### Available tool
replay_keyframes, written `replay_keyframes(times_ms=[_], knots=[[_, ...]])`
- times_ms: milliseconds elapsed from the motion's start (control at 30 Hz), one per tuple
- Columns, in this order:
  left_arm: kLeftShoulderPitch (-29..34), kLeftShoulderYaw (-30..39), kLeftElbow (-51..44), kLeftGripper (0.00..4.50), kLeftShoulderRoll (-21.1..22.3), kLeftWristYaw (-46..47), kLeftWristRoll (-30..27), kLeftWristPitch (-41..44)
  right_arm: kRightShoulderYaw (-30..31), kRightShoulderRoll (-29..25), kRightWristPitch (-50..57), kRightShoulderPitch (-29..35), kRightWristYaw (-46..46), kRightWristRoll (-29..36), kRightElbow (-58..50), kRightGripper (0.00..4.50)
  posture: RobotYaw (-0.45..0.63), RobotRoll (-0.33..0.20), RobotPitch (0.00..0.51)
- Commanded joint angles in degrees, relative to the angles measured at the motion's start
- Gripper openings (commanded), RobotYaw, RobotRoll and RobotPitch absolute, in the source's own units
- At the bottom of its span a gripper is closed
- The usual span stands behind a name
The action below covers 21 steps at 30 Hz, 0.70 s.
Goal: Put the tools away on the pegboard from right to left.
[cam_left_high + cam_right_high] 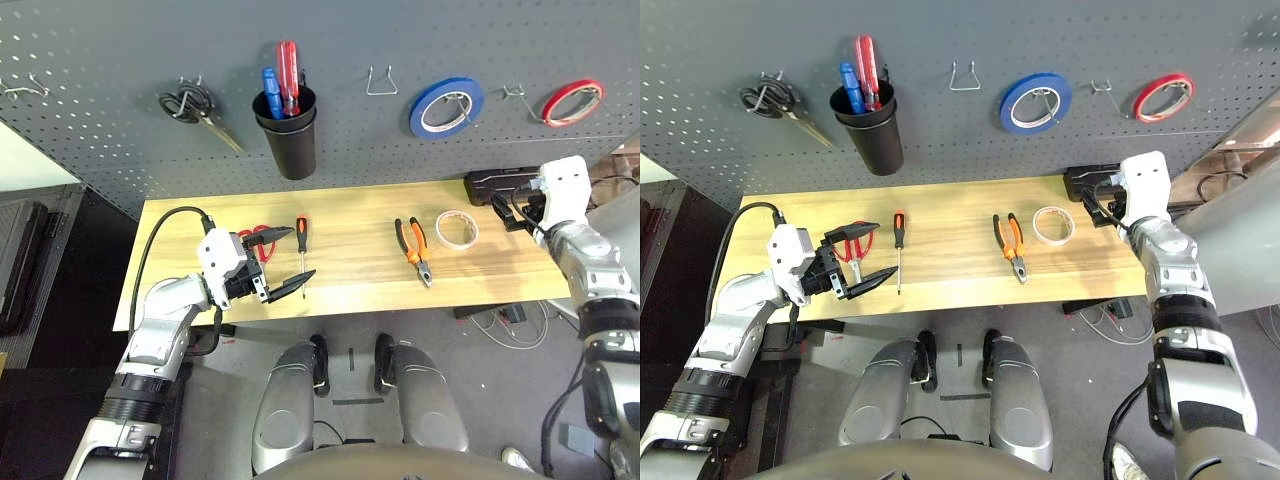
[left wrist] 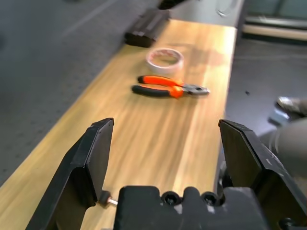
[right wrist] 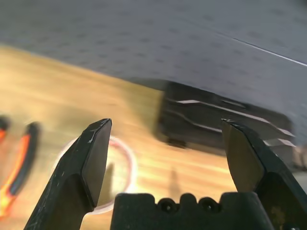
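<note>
The white tape roll [image 1: 456, 229] lies flat at the right of the wooden table [image 1: 350, 205], with the orange-and-black pliers [image 1: 414, 248] just left of it. The slim screwdriver [image 1: 301, 245] lies left of centre. The red-handled scissors [image 1: 258, 238] are partly hidden behind my left gripper [image 1: 303, 252], which hovers open over the table's left front, just left of the screwdriver. My right gripper [image 1: 508, 208] is open and empty near the right end, just right of the tape roll [image 3: 120, 167]. The dark grey pegboard [image 1: 100, 60] rises behind the table.
On the pegboard hang black-handled scissors [image 1: 195, 105], a black cup [image 1: 287, 130] holding blue and red screwdrivers, an empty hook [image 1: 382, 82], a blue tape roll [image 1: 447, 106] and a red tape roll [image 1: 572, 102]. A black box [image 1: 505, 185] sits at the table's back right.
</note>
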Motion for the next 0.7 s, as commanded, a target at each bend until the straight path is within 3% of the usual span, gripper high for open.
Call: replay_keyframes(times_ms=[33,400,700], knots=[[0.8,-1.8,0.8,4.48,1.2,-1.0,2.5,-1.9,4.1,-2.0,1.6,-1.9,7.6,-2.7,4.8,4.50,0.02,0.000,0.293],[4.7,-2.0,-4.6,4.48,2.9,0.3,2.4,-0.3,15.1,-2.9,-1.5,-13.3,21.6,-12.5,22.0,4.50,0.08,0.000,0.353],[8.1,-2.0,-10.0,4.48,4.0,2.2,2.1,2.2,18.6,0.2,-4.1,-16.0,21.6,-17.8,29.3,4.50,0.12,0.000,0.381]])
